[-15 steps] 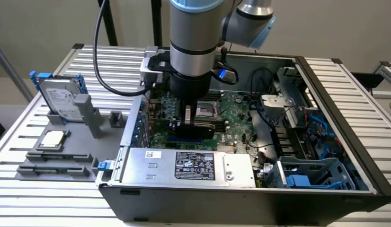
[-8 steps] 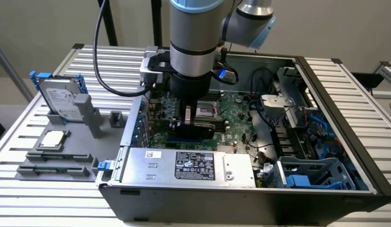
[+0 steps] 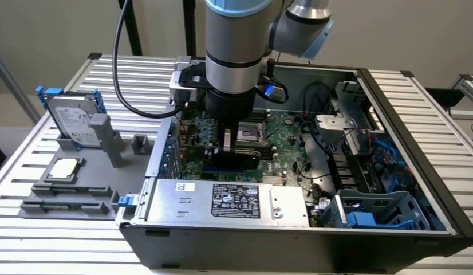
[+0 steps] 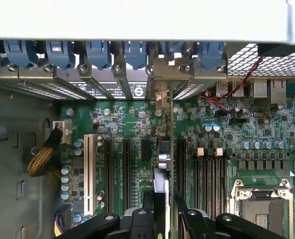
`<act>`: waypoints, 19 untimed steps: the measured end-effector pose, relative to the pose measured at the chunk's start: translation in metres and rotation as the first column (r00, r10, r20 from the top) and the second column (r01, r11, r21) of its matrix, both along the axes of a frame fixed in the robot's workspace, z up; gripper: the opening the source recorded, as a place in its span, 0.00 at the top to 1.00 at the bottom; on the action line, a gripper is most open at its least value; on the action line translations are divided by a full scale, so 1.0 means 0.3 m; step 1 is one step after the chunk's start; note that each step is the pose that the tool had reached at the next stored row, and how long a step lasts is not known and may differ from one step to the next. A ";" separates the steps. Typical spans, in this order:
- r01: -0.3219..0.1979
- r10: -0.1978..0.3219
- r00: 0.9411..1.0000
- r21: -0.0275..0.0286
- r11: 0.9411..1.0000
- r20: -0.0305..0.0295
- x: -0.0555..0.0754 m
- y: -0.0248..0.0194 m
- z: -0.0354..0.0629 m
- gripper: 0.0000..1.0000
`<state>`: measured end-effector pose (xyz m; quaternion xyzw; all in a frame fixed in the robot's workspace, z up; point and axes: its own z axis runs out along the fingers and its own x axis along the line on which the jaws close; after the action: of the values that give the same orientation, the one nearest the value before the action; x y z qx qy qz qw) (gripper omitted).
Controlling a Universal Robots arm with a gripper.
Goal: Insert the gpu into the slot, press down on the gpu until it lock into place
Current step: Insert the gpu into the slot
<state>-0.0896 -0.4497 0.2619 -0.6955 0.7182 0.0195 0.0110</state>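
Gripper [image 4: 166, 208] fingers are clamping the gpu [image 4: 162, 183] edge-on, holding it upright over the board, with the blue slot [image 3: 219, 169] peeking out just below, on the near side toward the power box [image 3: 229, 200]. I am judging the seating unfinished: whether the card's edge is entering is hidden, and the press-down is waiting.

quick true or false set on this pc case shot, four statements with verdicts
1. The gripper holds the gpu over the motherboard inside the case. True.
2. The hard drive sits inside the case. False: it stands in the grey fixture on the table, at the exterior view's left of the case.
3. A cooler covers the processor socket. False: the socket is uncovered, its silver frame showing.
4. The labelled power-supply box lies along the case's near side in the exterior view. True.
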 end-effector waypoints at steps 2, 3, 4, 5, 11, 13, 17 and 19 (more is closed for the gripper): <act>0.000 0.000 1.000 0.000 1.000 0.000 0.000 0.000 -0.001 0.74; 0.000 0.000 1.000 0.000 1.000 0.000 0.000 -0.001 -0.001 0.74; 0.000 0.000 1.000 0.000 1.000 0.000 0.000 -0.001 -0.002 0.74; -0.001 0.001 1.000 0.000 1.000 -0.001 0.000 -0.001 -0.003 0.74; -0.002 0.002 1.000 0.000 1.000 -0.002 0.000 -0.001 -0.011 0.74; -0.002 0.002 1.000 0.000 1.000 -0.003 0.000 -0.002 -0.014 0.74; -0.003 0.003 1.000 0.000 1.000 -0.005 0.000 -0.002 -0.021 0.74; -0.004 0.004 1.000 0.000 1.000 -0.006 0.000 -0.003 -0.024 0.74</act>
<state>-0.0896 -0.4506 0.2546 -0.6970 0.7167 0.0213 0.0088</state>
